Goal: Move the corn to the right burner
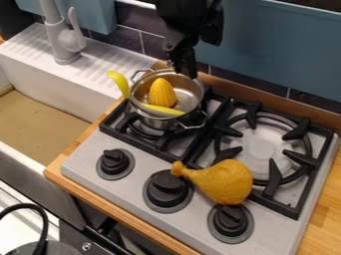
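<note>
Soft Light, Bright Glints on Metal

The scene is moderately bright, and the light looks diffuse; its source cannot be told. Small highlights glint on the metal pot (158, 124), and a pale sheen lies across the middle of the right burner (261, 148). The white drainboard (106, 61) reads bright, while the black robot arm (190, 20) sinks into near-darkness. Deep shadow gathers beneath the wooden counter edge (116, 212).

The pot (160, 121) is formed of smooth, shiny metal. The corn (162, 93) is moulded in plastic-looking material, its surface covered in small bumps. A rough, faintly glossy skin is shown on the drumstick (227, 183). The stove's knobs (166, 189) are finished in smooth black, and its grates (271, 185) in matt black. The counter (327, 201) is made of smooth, grained wood.
</note>
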